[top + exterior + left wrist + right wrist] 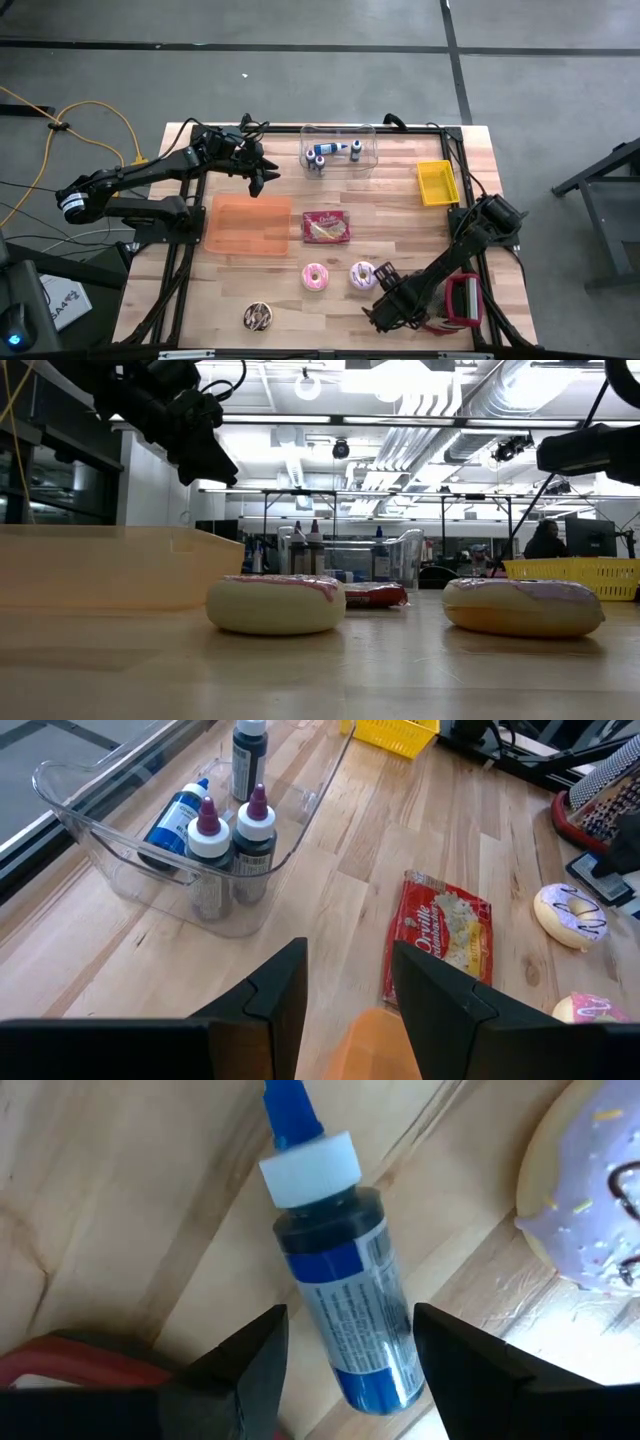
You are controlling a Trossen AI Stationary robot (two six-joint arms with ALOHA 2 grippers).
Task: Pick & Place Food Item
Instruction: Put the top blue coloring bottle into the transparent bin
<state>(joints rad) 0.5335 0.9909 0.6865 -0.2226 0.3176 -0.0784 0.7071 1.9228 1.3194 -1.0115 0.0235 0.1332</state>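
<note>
Fingers of the right gripper [345,1350] are standing apart on either side of a blue bottle [345,1295], not yet pressing its sides as far as the right wrist view shows; nothing is gripped. Bottle is lying flat on the wooden table [400,215], just beside the purple-iced donut [362,275], and the 2 fingers are straddling its lower body. Its long axis is running away from the fingers, with the white cap and blue nozzle pointing outward, so the fingers are set across its width, which looks right for closing. Right arm is clearly the nearer. Left gripper [262,176] is hanging with jaws parted and holding nothing, well apart from the purple-iced donut, above the far edge of the orange tray [247,226] and near the clear bin [340,150] of bottles. Bottle is smooth, glossy plastic, round-bodied with a paper label; likely to roll under uneven pressure. Pink-iced donut [316,277] is sitting near the purple one; both are soft-looking rings. Flat crinkled snack packet [327,227] is lying beyond them.
</note>
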